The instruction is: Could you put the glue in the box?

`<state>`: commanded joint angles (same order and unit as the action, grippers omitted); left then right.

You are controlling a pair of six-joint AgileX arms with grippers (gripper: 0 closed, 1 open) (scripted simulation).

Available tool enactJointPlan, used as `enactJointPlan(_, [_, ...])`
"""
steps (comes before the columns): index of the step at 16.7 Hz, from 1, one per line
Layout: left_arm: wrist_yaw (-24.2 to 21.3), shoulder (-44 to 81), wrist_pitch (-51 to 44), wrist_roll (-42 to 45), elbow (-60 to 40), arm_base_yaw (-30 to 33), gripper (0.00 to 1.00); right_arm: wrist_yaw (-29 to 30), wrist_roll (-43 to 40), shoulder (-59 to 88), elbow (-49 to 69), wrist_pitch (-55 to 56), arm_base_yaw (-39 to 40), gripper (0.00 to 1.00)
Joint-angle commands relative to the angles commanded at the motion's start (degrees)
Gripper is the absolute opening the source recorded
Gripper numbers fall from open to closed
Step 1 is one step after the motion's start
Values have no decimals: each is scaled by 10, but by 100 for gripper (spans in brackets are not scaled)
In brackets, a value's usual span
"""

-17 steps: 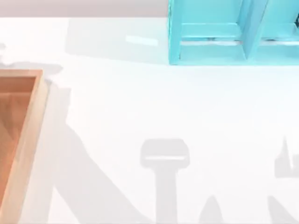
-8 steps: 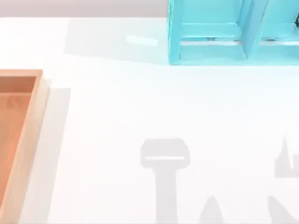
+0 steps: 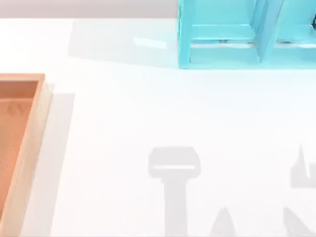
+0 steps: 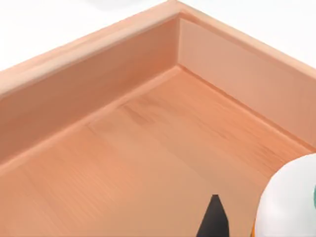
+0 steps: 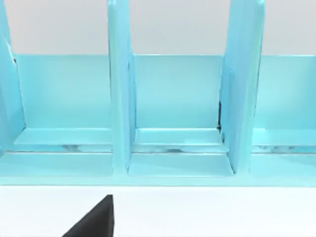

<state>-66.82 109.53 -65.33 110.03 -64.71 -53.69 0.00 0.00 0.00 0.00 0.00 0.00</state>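
The box is a shallow wooden tray with tan rims, cut off by the top view's left edge. The left wrist view looks down into it from close by, at its reddish-brown floor and one inner corner. The glue is a rounded white bottle with a hint of green and orange, low over the box floor. A black tip of my left gripper sits just beside the glue; I cannot tell whether it holds it. A black tip of my right gripper hangs over the white table, facing the shelf.
A turquoise blue shelf unit stands at the back right of the table, with its upright dividers in the right wrist view. Grey arm shadows lie on the white table near the front centre.
The dark arm shadow that lay beside the box's right rim and over its floor a second ago is gone. The box and the shelf have not moved.
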Motion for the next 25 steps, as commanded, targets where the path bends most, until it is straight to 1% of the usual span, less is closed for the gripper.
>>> enactJointPlan(3, [-31, -9, -16, 51, 20, 3, 0, 0, 0, 0, 0, 0, 0, 100])
enactJointPlan(10, [-34, -9, -7, 47, 25, 8, 0, 0, 0, 0, 0, 0, 0, 100])
enactJointPlan(12, [-35, -13, 23, 16, 40, 22, 0, 0, 0, 0, 0, 0, 0, 100])
enactJointPlan(14, [-37, -17, 74, -26, 58, 38, 0, 0, 0, 0, 0, 0, 0, 100])
enactJointPlan(21, [-45, -30, 315, -199, 114, 85, 0, 0, 0, 0, 0, 0, 0, 100])
enactJointPlan(23, [-48, -34, 355, -237, 132, 100, 0, 0, 0, 0, 0, 0, 0, 100])
enactJointPlan(25, [-50, -35, 372, -253, 142, 109, 0, 0, 0, 0, 0, 0, 0, 100])
